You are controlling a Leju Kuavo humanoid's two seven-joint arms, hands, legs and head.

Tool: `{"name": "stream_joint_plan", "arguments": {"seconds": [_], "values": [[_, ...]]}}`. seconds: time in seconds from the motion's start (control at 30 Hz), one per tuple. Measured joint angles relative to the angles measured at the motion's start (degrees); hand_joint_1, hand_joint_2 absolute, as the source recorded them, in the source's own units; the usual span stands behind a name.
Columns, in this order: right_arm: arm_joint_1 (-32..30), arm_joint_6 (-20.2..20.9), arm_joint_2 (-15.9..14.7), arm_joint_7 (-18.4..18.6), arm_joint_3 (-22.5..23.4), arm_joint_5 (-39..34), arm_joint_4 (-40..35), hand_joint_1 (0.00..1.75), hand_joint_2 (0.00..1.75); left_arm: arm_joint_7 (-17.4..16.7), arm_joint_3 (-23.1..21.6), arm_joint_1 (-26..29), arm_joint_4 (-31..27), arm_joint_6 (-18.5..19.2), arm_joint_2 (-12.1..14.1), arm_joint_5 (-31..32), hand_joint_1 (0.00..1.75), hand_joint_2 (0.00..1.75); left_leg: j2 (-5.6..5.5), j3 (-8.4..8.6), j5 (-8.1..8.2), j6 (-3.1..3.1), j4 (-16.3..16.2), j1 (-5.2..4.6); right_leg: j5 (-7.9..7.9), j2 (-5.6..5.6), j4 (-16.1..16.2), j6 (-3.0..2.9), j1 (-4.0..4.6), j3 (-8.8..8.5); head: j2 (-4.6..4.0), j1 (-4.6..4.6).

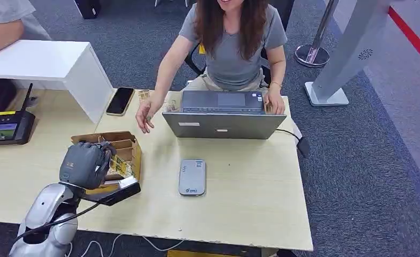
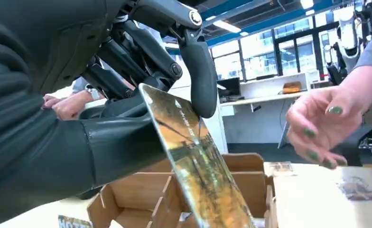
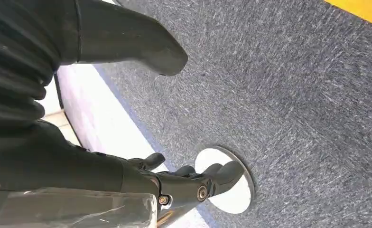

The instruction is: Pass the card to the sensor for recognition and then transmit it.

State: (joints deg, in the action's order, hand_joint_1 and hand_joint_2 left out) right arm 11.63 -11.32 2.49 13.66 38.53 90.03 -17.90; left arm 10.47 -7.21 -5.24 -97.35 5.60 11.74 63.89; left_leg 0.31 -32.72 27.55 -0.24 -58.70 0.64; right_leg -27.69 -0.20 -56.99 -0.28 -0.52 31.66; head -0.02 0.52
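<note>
In the head view, the left hand (image 1: 84, 165) is seen over the cardboard box (image 1: 128, 147), the card (image 1: 120, 166) pinched at its fingers, the grey sensor (image 1: 192, 177) well apart. In the left wrist view, the card (image 2: 196, 164) is clamped between thumb and fingers (image 2: 199, 78), lifted above the box (image 2: 141, 194); a carry to the sensor is judged next. In the right wrist view, the right hand (image 3: 141, 114) hangs over carpet, fingers loosely curled apart, nothing held.

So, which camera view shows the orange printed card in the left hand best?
The left wrist view: the orange printed card is large there, pinched by the left hand above the brown cardboard box. The head view shows it small. The right wrist view faces the carpet.
</note>
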Motion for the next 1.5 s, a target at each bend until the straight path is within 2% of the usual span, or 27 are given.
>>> {"name": "stream_joint_plan", "arguments": {"seconds": [0.2, 0.3, 0.53, 0.63, 0.8, 1.07, 1.23, 1.5], "values": [[-0.1, -0.1, 0.0, 0.0, 0.0, 0.0, 0.0, 0.00, 1.75, -1.0, 0.0, 0.0, -1.2, -0.8, -1.3, -2.1, 1.75, 1.75, 0.00, -0.02, 0.00, 0.00, 0.0, 0.00, 0.00, 0.00, 0.0, 0.00, 0.00, 0.00, 0.00, 0.00], [-0.3, -0.1, 0.0, 0.2, 0.0, 0.0, 0.0, 0.00, 1.75, -2.5, 1.9, 0.4, -2.7, -2.1, -4.6, -5.6, 1.75, 1.75, -0.01, -0.04, 0.00, 0.01, 0.0, 0.00, 0.00, -0.02, 0.0, 0.00, 0.00, 0.00, 0.00, 0.00], [-0.7, 0.0, 0.0, 0.6, 0.0, 0.0, 0.0, 0.00, 1.75, -4.0, 9.2, 0.7, -6.0, -2.0, -12.9, -9.6, 1.75, 1.75, -0.02, -0.06, 0.01, 0.02, 0.0, -0.02, 0.00, -0.02, 0.0, 0.00, 0.00, 0.00, 0.00, 0.00], [-0.8, 0.1, 0.1, 0.6, 0.0, 0.0, 0.0, 0.00, 1.75, -4.3, 12.6, 0.6, -6.6, -2.1, -15.8, -8.9, 1.75, 1.75, -0.02, -0.05, 0.01, 0.02, 0.0, -0.01, 0.00, -0.02, 0.0, 0.00, 0.00, 0.01, 0.00, 0.02], [-0.8, 0.2, 0.4, 0.7, -0.3, 0.0, 0.0, 0.00, 1.75, -3.8, 17.0, -0.4, -6.6, -3.6, -19.3, -6.8, 1.75, 1.75, -0.02, -0.05, 0.01, 0.01, 0.0, 0.01, 0.00, -0.02, 0.0, 0.00, 0.00, 0.01, 0.00, 0.02], [-0.9, 0.7, 0.8, 0.7, -1.3, 0.0, 0.0, 0.00, 1.75, -4.2, 23.6, -3.0, -6.6, -4.0, -23.2, -7.2, 1.75, 1.75, -0.02, -0.06, 0.01, 0.01, 0.0, 0.00, 0.00, -0.02, 0.0, 0.00, 0.00, 0.01, 0.00, 0.00], [-0.9, 0.7, 1.0, 0.8, -1.9, 0.0, 0.0, 0.00, 1.75, -4.2, 26.0, -4.6, -6.4, -4.0, -24.7, -7.5, 1.75, 1.75, -0.02, -0.06, 0.01, 0.01, 0.0, -0.01, 0.00, -0.02, 0.0, 0.00, 0.00, 0.01, 0.00, 0.00], [-0.2, 1.6, 1.2, 0.8, -3.1, 0.0, 0.0, 0.00, 1.75, -4.5, 32.8, -8.8, -4.0, -1.7, -28.1, -16.9, 1.75, 1.75, -0.01, -0.05, 0.01, 0.01, 0.0, 0.00, 0.01, -0.01, 0.0, 0.01, 0.00, 0.02, 0.00, 0.02]]}}
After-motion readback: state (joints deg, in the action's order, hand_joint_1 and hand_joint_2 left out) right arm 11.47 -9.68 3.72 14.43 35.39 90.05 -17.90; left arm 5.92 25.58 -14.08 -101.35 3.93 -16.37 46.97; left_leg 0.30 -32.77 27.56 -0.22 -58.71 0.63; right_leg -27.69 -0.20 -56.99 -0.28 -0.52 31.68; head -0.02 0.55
